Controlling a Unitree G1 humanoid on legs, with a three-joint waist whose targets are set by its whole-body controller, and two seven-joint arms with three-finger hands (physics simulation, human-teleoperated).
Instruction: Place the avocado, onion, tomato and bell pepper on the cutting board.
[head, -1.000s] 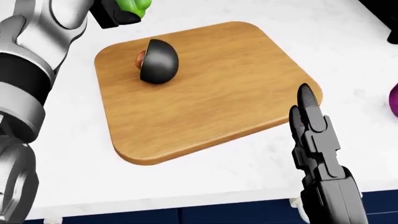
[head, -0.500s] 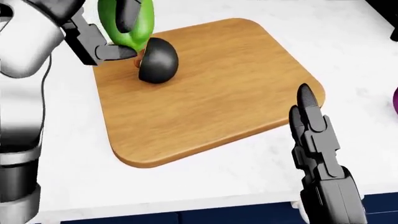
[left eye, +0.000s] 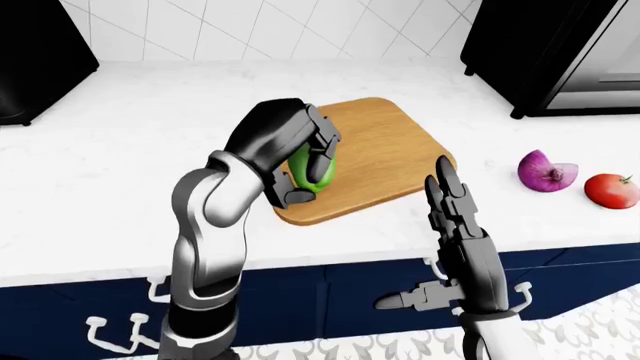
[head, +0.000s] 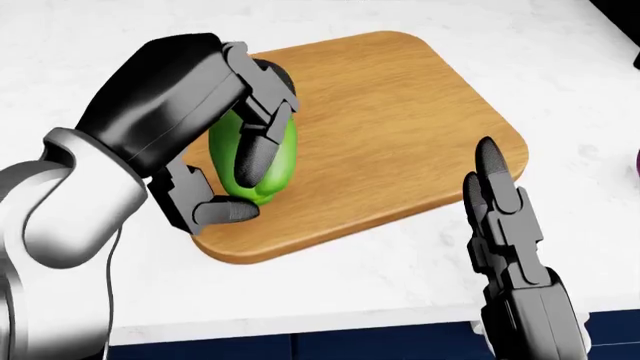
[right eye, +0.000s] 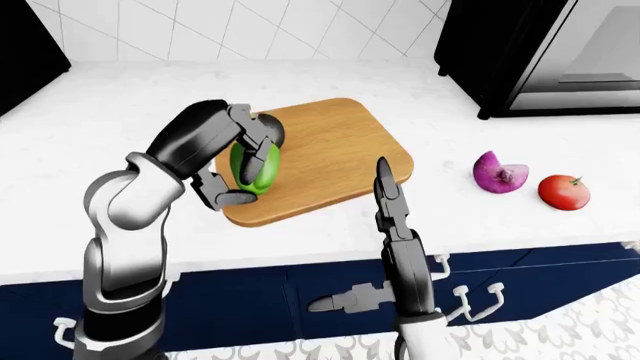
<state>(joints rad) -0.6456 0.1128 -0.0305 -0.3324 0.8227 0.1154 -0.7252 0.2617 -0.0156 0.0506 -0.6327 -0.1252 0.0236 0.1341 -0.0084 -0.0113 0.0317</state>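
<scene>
Left hand (head: 215, 161) closed round green bell pepper (head: 262, 161) over cutting board (head: 400, 135); right hand (head: 500, 217) empty, fingers straight; onion (right eye: 499, 174), tomato (right eye: 563, 191) on worktop (right eye: 120, 105).

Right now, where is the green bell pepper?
In the head view the green bell pepper sits left of centre, gripped in the left hand over the wooden cutting board's left part, beside the dark avocado half.
</scene>
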